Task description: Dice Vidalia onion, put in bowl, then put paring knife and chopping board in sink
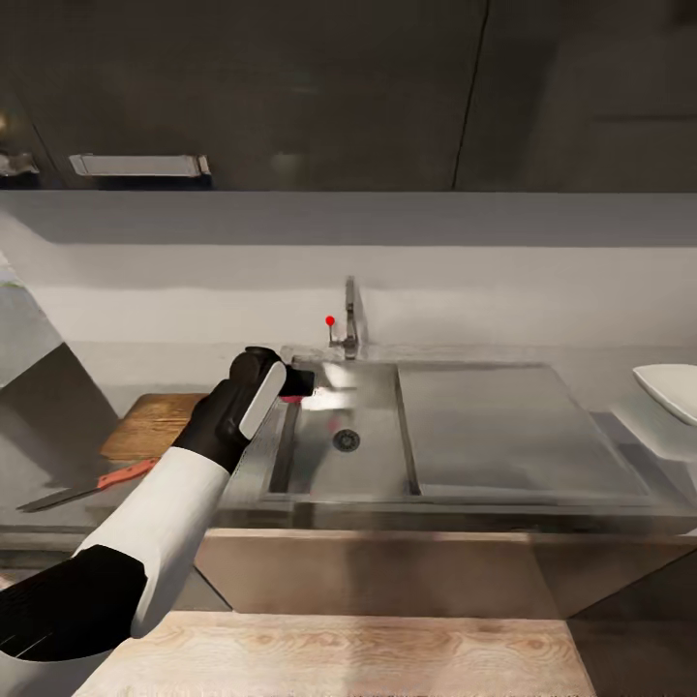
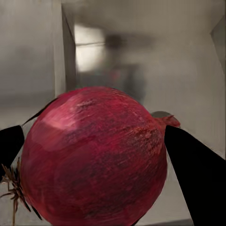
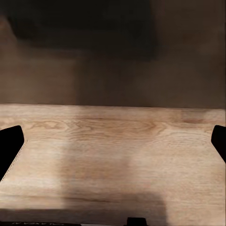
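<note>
The Vidalia onion (image 2: 94, 160) sits clamped between the two black fingers (image 2: 197, 174) of the left gripper (image 1: 295, 384), held over the left basin of the sink (image 1: 484, 489), near its back left corner and clear of the drain (image 1: 346, 440). The left arm reaches forward from the lower left, wrist bent toward the faucet (image 1: 348, 324). On the surface left of the sink lie the chopping board (image 1: 155, 426) and, at its front edge, the paring knife (image 1: 92, 487). The bowl (image 1: 670, 389) stands at the surface's right edge. The right gripper's (image 3: 113, 150) jaws are spread wide over the wood floor (image 3: 117, 155).
</note>
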Controlling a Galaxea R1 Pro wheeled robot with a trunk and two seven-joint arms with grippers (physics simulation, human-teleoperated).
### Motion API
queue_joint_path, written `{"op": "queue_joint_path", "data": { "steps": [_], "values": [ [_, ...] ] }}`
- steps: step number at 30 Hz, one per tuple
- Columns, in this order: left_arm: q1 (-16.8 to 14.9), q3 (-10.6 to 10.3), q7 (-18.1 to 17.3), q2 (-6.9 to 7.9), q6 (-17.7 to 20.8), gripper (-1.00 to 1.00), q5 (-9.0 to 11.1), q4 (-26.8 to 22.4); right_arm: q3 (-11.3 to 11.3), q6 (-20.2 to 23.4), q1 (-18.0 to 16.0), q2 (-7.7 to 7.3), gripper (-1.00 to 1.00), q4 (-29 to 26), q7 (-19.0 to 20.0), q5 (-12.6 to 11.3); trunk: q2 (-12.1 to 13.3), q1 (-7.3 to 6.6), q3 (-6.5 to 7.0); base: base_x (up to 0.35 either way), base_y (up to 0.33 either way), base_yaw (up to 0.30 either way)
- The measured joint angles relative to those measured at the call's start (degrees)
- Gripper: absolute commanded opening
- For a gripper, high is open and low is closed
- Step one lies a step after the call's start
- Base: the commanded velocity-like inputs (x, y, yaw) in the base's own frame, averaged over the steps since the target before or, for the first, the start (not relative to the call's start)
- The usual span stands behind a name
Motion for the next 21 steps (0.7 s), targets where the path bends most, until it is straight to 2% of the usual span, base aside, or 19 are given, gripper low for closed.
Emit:
{"op": "queue_joint_path", "data": {
  "steps": [6, 21],
  "values": [
    [0.0, 0.06, 0.0, 0.44, -0.01, -1.0, 0.07, -0.51, 0.0, 0.0, 0.0, 0.0, 1.0, 0.03, 0.0, 0.0, 0.0, -0.01, 0.55, -0.115, 0.277, 0.0],
    [0.0, 0.1, 0.0, 0.73, -0.01, -1.0, 0.07, -1.51, 0.0, 0.01, 0.0, 0.0, 1.0, 0.06, 0.0, 0.0, 0.0, -0.02, 1.91, -0.005, 0.298, 0.0]
  ]
}}
